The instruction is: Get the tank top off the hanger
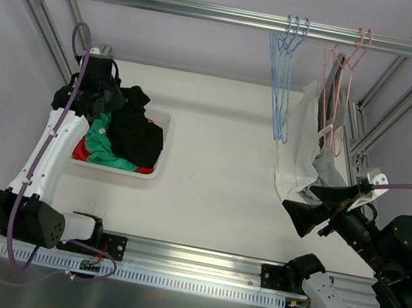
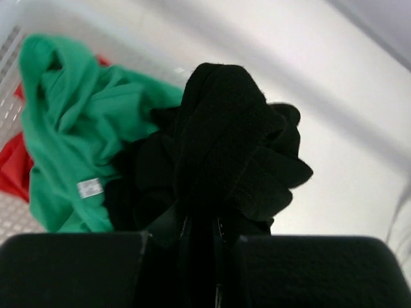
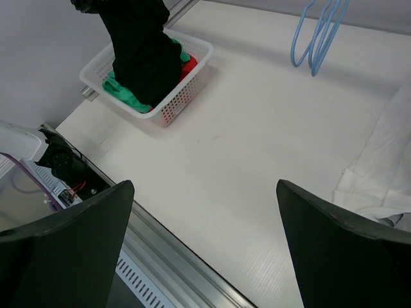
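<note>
A white tank top [image 1: 298, 150] hangs from a pink hanger [image 1: 342, 90] on the top rail at the right. Its lower part hangs above the table, and its edge shows in the right wrist view [image 3: 385, 160]. My right gripper [image 1: 299, 199] hovers just in front of that hem, open and empty [image 3: 204, 186]. My left gripper [image 1: 109, 94] is over the white basket [image 1: 151, 173] at the left. It is shut on a black garment [image 2: 231, 141], which drapes down into the basket.
The basket [image 3: 192, 70] also holds green cloth [image 2: 70, 115] and red cloth [image 2: 9, 173]. Empty blue hangers [image 1: 285, 72] hang left of the pink ones. The metal rail [image 1: 175, 7] spans the back, with frame posts at both sides.
</note>
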`<action>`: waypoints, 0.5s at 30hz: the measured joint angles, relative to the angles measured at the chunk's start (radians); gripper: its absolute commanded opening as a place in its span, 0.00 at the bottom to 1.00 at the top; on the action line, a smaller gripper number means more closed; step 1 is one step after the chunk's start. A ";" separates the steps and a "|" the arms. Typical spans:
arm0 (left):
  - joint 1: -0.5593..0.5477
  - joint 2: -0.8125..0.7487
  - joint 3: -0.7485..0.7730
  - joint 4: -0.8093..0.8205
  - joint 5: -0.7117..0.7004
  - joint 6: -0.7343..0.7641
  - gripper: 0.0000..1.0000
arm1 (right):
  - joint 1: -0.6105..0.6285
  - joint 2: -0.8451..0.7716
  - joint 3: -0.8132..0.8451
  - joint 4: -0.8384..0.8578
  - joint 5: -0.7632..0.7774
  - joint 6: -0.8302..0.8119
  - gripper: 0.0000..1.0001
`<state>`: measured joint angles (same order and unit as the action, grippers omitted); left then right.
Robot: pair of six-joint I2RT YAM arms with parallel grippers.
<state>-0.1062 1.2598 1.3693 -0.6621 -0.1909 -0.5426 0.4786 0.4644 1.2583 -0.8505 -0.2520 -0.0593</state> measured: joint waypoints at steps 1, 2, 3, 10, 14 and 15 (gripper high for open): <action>0.021 0.008 -0.030 0.000 -0.005 -0.022 0.00 | 0.000 0.000 -0.005 0.001 0.000 0.000 1.00; 0.035 0.010 -0.058 0.007 -0.010 -0.039 0.00 | 0.000 0.000 -0.010 0.002 -0.001 0.000 0.99; 0.049 0.014 -0.093 0.012 -0.018 -0.060 0.00 | 0.000 0.000 -0.014 0.003 -0.002 0.002 1.00; 0.061 0.136 -0.289 0.099 -0.026 -0.172 0.00 | 0.000 0.000 -0.043 0.021 -0.018 0.011 0.99; 0.061 0.248 -0.335 0.166 -0.028 -0.227 0.00 | 0.000 0.002 -0.068 0.042 -0.034 0.023 0.99; 0.061 0.256 -0.344 0.180 -0.029 -0.239 0.00 | 0.000 0.002 -0.075 0.047 -0.040 0.026 0.99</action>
<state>-0.0448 1.5162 1.0248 -0.4816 -0.2203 -0.7815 0.4786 0.4664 1.1831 -0.8036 -0.2916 -0.0334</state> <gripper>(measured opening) 0.059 0.993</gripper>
